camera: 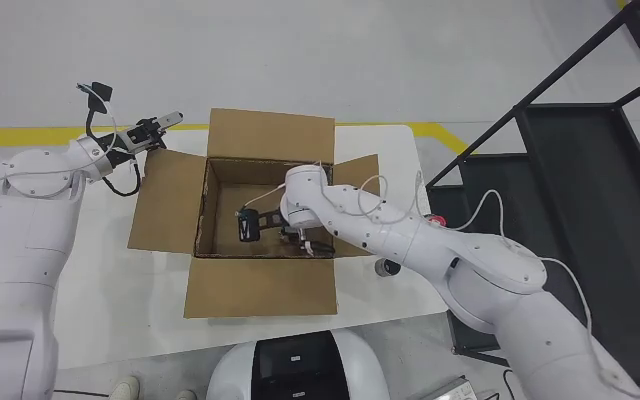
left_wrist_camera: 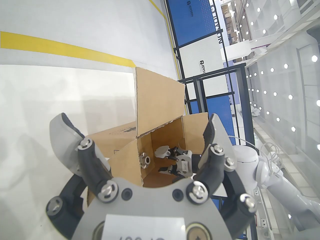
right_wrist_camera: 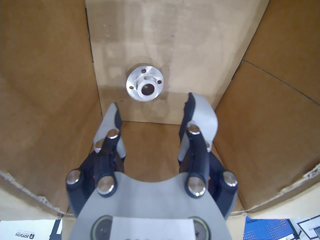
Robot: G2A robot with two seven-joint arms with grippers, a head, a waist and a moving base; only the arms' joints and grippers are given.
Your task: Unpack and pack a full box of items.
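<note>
Metal flange (right_wrist_camera: 145,84) on bare cardboard inside the open box (right_wrist_camera: 45,76), centre of frame, bore facing the claw. Just below it and a little right, not touching: right gripper (right_wrist_camera: 153,102), spread wide, holding nothing. Clearly the nearer arm. Left gripper (camera: 160,125) likewise parted, upper left, outside the box.

**Pale floor, yellow line, blue partition**

A pale grey floor (camera: 300,50) runs beyond the white table (camera: 100,300). It is crossed by a yellow line (camera: 425,128) that bends near the table's far corner. Beside the table stand dark metal steps (camera: 570,170) with a black slanting rail (camera: 545,90). In the left wrist view a black-framed partition (left_wrist_camera: 172,38) carries blue panels (left_wrist_camera: 190,13) and a white panel (left_wrist_camera: 200,61). Past it, rows of small round lights (left_wrist_camera: 275,16) dot a white gridded structure
</note>
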